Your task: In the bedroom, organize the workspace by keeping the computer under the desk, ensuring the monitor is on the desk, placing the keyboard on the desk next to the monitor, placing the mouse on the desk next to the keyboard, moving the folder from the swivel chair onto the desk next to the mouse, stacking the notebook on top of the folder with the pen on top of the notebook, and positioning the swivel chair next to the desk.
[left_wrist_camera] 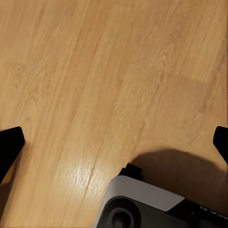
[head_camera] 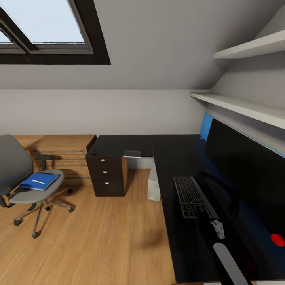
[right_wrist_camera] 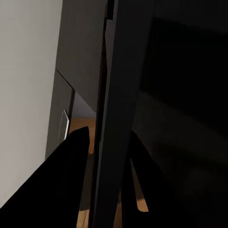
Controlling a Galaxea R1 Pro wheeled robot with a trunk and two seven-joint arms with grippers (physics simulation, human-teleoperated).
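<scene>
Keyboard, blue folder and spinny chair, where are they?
keyboard (head_camera: 192,196): head view, middle of the keys.
folder (head_camera: 38,181): head view, blue cover.
swivel chair (head_camera: 14,161): head view, grey backrest.

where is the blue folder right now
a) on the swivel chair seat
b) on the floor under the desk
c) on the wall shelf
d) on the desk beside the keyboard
a: in the head view the blue folder lies flat on the seat of the swivel chair, which stands out on the wood floor apart from the desk; the keyboard on the desk has no folder beside it.
</scene>
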